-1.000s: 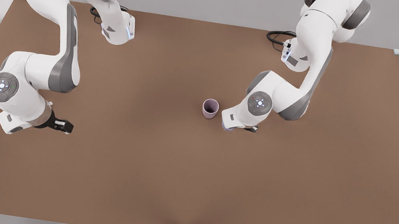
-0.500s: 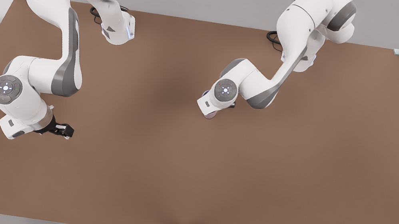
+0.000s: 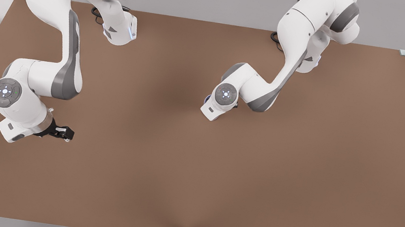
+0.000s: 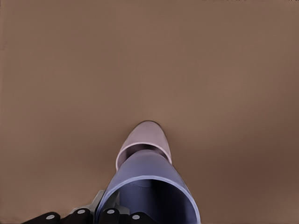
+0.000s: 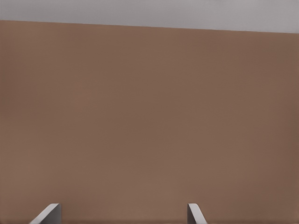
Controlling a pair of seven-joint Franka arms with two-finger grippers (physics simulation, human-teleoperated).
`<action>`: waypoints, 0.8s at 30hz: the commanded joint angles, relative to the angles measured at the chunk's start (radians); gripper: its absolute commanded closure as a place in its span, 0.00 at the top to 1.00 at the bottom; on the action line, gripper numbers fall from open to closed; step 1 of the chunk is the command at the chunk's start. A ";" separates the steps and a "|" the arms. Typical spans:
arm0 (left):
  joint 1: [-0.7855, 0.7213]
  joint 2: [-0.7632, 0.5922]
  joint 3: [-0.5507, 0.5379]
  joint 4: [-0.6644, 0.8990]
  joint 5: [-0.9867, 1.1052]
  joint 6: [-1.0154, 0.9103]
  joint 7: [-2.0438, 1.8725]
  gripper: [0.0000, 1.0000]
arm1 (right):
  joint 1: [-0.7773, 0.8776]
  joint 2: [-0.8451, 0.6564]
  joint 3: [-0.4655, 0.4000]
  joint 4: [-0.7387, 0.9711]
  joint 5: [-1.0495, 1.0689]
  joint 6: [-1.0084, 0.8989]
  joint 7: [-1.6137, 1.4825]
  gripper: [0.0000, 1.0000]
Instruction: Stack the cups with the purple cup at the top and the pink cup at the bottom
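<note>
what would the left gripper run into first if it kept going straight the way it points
Probably the pink cup: the left gripper holds the purple cup right above it, seemingly already entering its mouth, though depth is unclear.

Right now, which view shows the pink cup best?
The left wrist view: the pink cup stands on the table, with the purple cup over it, its base in the pink cup's mouth, by the left gripper. The front view has that arm's wrist over it. The right wrist view looks at table, past the right gripper's open fingers.
</note>
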 commanded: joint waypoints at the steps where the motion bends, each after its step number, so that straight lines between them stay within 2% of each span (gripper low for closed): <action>1: 0.000 -0.001 0.000 -0.002 -0.001 0.007 -0.137 0.21 | 0.000 -0.001 -0.001 0.001 0.001 0.000 -0.018 1.00; 13: -0.002 0.011 0.000 -0.026 0.007 0.032 -0.136 0.21 | -0.001 -0.001 -0.001 0.001 0.001 0.000 -0.016 1.00; 16: -0.002 0.011 -0.002 -0.026 0.007 0.035 -0.136 0.53 | 0.000 -0.001 0.001 0.001 0.002 0.000 -0.016 1.00; 17: -0.002 0.011 0.000 -0.026 0.007 0.035 -0.136 0.67 | 0.000 -0.001 -0.001 0.001 0.002 0.000 -0.016 1.00; 22: 0.000 -0.001 -0.002 -0.026 0.007 0.030 -0.136 0.83 | -0.001 -0.001 -0.001 0.001 0.002 0.002 -0.016 1.00; 24: 0.001 -0.015 -0.002 -0.019 0.004 0.018 -0.136 0.84 | -0.001 -0.001 -0.001 0.001 0.002 0.002 -0.016 1.00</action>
